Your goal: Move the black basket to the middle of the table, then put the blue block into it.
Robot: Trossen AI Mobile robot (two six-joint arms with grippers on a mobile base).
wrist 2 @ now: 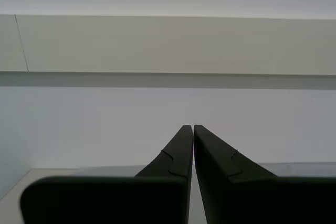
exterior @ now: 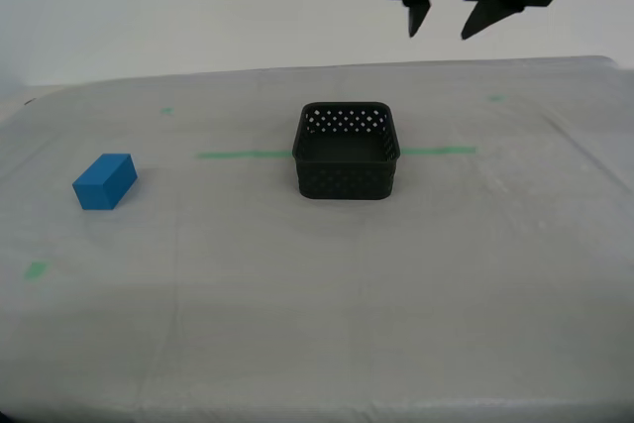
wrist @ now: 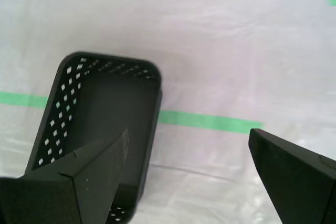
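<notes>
Now the black basket [exterior: 346,151] sits mid-table on the green tape line [exterior: 243,155], so the blue block [exterior: 105,181], near the table's [exterior: 317,324] edge, comes next. My first gripper [exterior: 442,23] hangs wide open and empty; my second gripper [wrist 2: 193,127] is closed, empty. Descend squarely over the block.

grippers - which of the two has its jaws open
My first gripper, raised above the black basket, jaws spread wide. My second gripper has its jaws pressed together, holding nothing.

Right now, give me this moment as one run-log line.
black basket: mid-table on green tape line, empty | blue block: on table, exterior view's left | first tool: open, above basket | second tool: shut, empty
</notes>
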